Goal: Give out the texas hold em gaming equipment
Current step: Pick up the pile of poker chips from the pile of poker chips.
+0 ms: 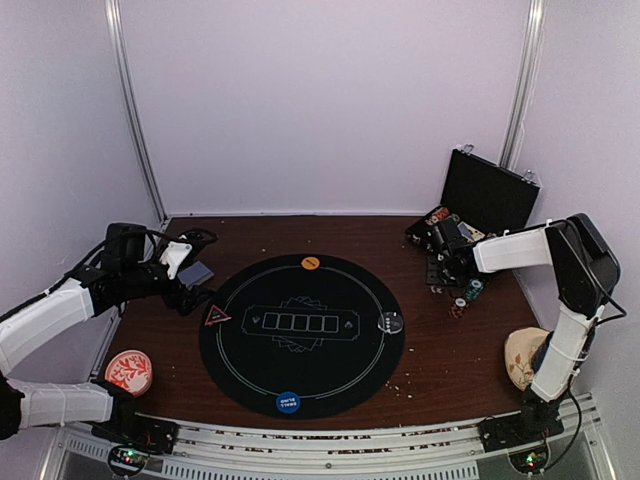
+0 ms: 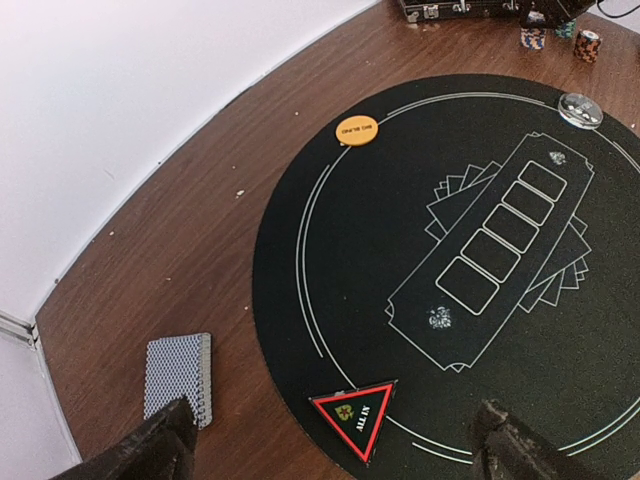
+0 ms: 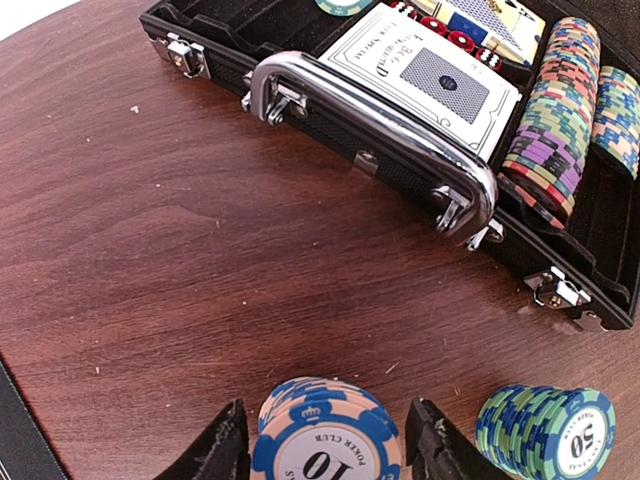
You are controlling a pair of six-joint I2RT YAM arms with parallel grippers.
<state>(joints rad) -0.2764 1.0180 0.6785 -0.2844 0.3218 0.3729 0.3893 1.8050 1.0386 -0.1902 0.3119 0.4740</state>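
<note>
Three button discs [image 1: 310, 263], one triangle marker [image 1: 217, 316]

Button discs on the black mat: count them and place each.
3: the orange disc at the far edge of the mat, blue disc at its near edge, dark disc at its right edge; none looks hidden.

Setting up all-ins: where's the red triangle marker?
In the top view, the red triangle marker sits on the black mat's left edge, near the face-down cards.
</note>
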